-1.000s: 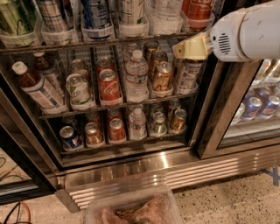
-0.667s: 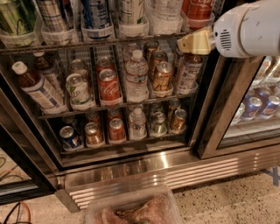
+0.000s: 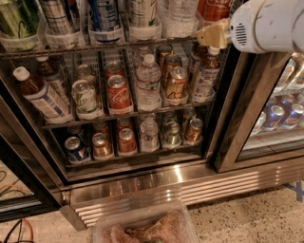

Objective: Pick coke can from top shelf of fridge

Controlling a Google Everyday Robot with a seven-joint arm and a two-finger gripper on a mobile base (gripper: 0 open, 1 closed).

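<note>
The fridge (image 3: 190, 187) fills the view, its left section showing open shelves. The top shelf (image 3: 95, 49) is a dark wire rack fronted by clear holder cups, near the top edge. A red coke can (image 3: 214, 6) stands in the right-most cup, cut off by the frame's top edge. My gripper (image 3: 209, 35), a tan piece on the white arm (image 3: 268, 26), reaches in from the right. It sits just below and in front of that can, at the rack's front edge. A second red coke can (image 3: 118, 93) stands on the middle shelf.
Water bottles (image 3: 148, 80), gold-brown cans (image 3: 176, 83) and green cans (image 3: 84, 97) fill the middle and lower racks. A black door frame (image 3: 237, 118) stands right of the shelves, with blue Pepsi cans (image 3: 280, 116) behind glass. A clear plastic tub (image 3: 142, 228) lies on the floor.
The arm and gripper have risen and shifted slightly right, from level with the middle shelf's bottle tops to the top rack's front edge. The cans have not moved.
</note>
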